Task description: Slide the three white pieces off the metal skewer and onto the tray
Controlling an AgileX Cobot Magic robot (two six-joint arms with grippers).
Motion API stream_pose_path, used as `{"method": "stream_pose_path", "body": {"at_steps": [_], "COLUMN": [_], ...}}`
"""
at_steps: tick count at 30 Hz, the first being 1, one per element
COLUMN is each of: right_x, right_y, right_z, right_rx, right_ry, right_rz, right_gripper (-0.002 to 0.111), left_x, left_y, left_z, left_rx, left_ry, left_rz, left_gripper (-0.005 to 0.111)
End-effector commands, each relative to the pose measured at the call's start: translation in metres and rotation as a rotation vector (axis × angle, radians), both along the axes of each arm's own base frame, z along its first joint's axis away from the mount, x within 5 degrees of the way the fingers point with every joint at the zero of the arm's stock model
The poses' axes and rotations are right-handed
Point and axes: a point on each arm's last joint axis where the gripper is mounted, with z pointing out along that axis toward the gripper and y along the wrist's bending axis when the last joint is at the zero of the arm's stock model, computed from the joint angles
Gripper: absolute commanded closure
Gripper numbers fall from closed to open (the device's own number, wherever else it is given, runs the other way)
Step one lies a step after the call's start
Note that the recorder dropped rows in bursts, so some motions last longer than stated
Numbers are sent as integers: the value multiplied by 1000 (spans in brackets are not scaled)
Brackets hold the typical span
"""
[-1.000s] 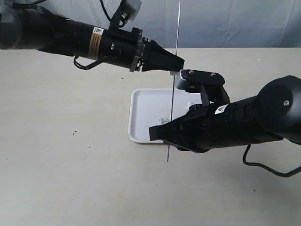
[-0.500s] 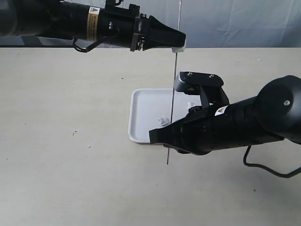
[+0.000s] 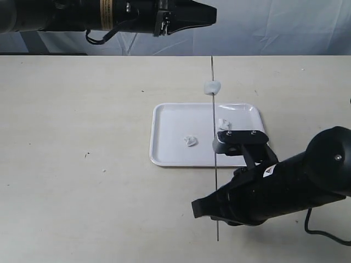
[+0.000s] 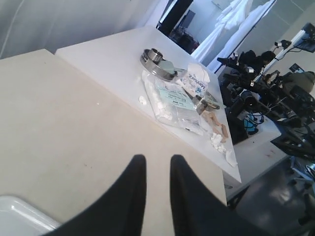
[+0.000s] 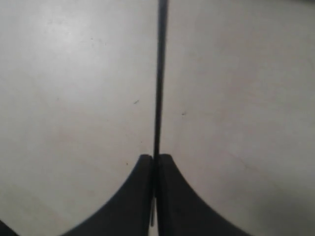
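Over the pale counter [image 3: 82, 192], a thin grey metal skewer [image 3: 214, 109] is pinched upright by the right hand [image 5: 155, 164] so its last soft white lump [image 3: 211, 86] can be slid onto the glossy white tray [image 3: 170, 126]; the left hand [image 4: 156, 160] is kept slightly parted, empty.

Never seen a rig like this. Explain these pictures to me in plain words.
Two black robot arms work over a beige table. The wide picture looks on from outside; the other two come from a camera on each wrist. On the table lies a white tray with two white pieces in it. The right claw is shut on a thin metal skewer, held upright; a third white piece sits near its top. The left claw hangs high, slightly parted, holding nothing.
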Motion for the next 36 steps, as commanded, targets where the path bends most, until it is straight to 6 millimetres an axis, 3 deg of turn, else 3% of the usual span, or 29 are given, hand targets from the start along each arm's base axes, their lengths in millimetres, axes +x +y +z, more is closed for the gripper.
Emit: {"method": "stream_pose_path", "body": {"at_steps": [1, 10, 18, 26, 36], "right_x": [1, 4, 11, 19, 18], "right_y": [-1, -1, 5, 13, 13], "right_z": [0, 1, 10, 24, 25], "right_rx": [-4, -3, 25, 63, 67], "right_ry": [-27, -56, -86, -118, -109], "right_rz": [-2, -18, -24, -16, -11], "right_gripper": [109, 109, 109, 109, 109], "left_x": [2, 2, -2, -4, -4], "left_y": [0, 4, 8, 17, 17], "left_z": [8, -10, -18, -22, -22], "left_rx": [-13, 198, 223, 199, 200], "left_ry": [-18, -4, 79, 114, 70], "left_rz": [27, 29, -29, -111, -119], "left_gripper": [89, 87, 53, 53, 53]}}
